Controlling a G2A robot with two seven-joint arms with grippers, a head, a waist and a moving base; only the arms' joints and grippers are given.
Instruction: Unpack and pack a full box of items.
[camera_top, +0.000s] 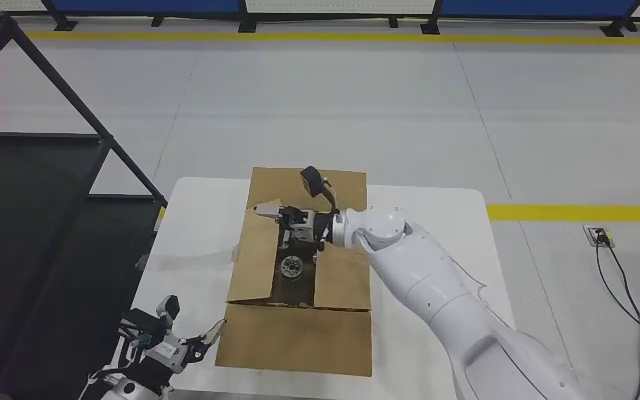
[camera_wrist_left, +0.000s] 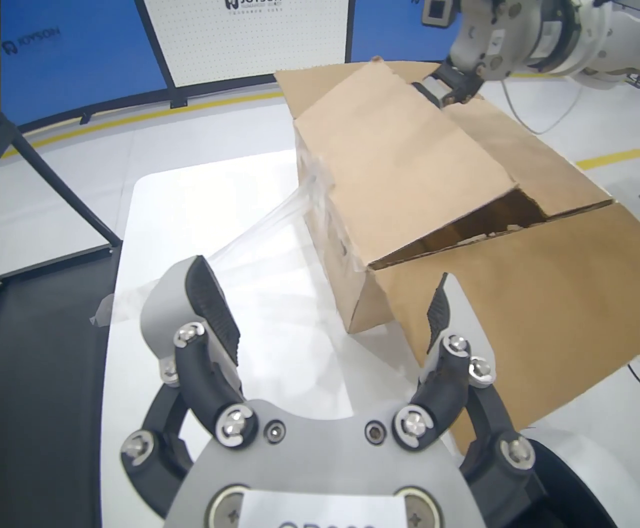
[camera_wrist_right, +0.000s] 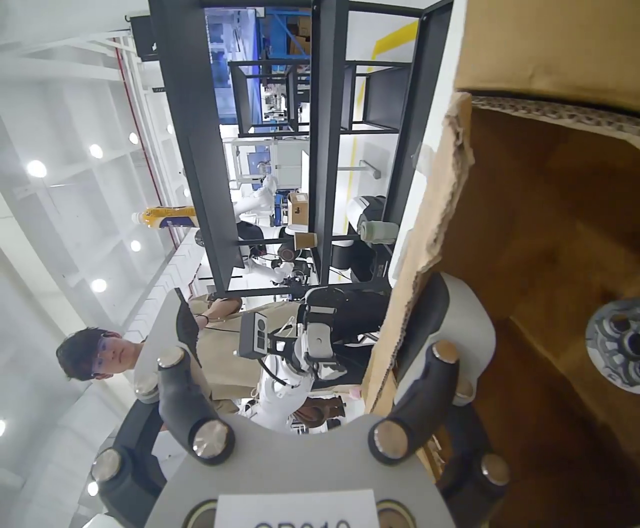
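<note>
**On the white counter: one big box, two open claws**

Closest to the robot, the left claw (camera_top: 192, 318) (camera_wrist_left: 320, 280) hangs over the near corner of the white counter (camera_top: 200, 215) (camera_wrist_left: 200, 200). Its two fingers (camera_wrist_left: 210, 300) are wide apart and hold nothing. A black rack (camera_top: 60, 260) (camera_wrist_left: 50, 350) stands beside this claw, on the side away from the box.

Just ahead of the left claw is the brown box (camera_top: 340, 290) (camera_wrist_left: 400, 165) (camera_wrist_right: 540, 200). It sits in the middle of the counter with its top open and three flaps folded out, but the left side flap still slopes in over part of the opening. The near flap sticks out toward the left claw and comes very close to one finger. I cannot tell if they touch. A strip of clear tape (camera_wrist_left: 250, 235) runs from the side of the box down across the counter, in front of the left claw, to the counter's edge.

Farther on, down inside the box, a round grey metal part (camera_top: 292, 265) (camera_wrist_right: 617, 345) with holes lies on the bottom. It is below the right claw and a little nearer to the robot.

Farthest away, the right claw (camera_top: 275, 220) (camera_wrist_left: 450, 87) (camera_wrist_right: 310, 320) is at the far end of a side flap that tilts up. Its fingers (camera_wrist_right: 440, 310) are spread apart, not squeezing. One finger is inside the box and the other is outside. The torn edge of the flap runs between them, right beside the inside finger.
</note>
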